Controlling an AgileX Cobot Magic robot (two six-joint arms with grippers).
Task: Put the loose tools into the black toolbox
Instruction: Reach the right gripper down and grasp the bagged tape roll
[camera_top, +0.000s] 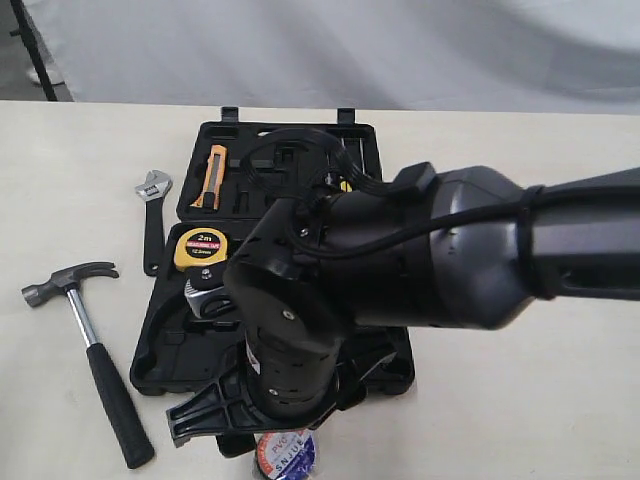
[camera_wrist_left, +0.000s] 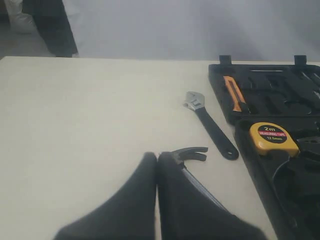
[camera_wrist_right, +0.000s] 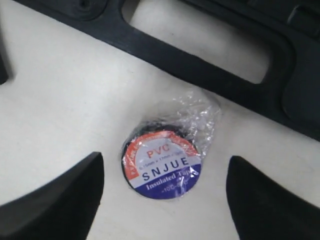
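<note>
The plastic-wrapped, blue-labelled tape roll (camera_wrist_right: 162, 167) lies flat on the table just outside the black toolbox's (camera_wrist_right: 300, 100) slot handle. My right gripper (camera_wrist_right: 165, 162) is open, with one finger on each side of the roll and neither touching it. In the exterior view the tape roll (camera_top: 285, 455) shows under my right arm (camera_top: 400, 260), which hides much of the open toolbox (camera_top: 290, 150). The claw hammer (camera_top: 90, 350) and adjustable wrench (camera_top: 152, 215) lie on the table left of the case. My left gripper (camera_wrist_left: 157, 160) is shut on nothing, well short of the hammer (camera_wrist_left: 192, 152).
A yellow tape measure (camera_top: 203, 248) and an orange utility knife (camera_top: 213, 175) sit in the toolbox recesses. The wrench (camera_wrist_left: 210, 127) lies close to the toolbox's (camera_wrist_left: 270, 85) left edge. Bare table stretches left of the hammer, and a grey backdrop stands behind the table.
</note>
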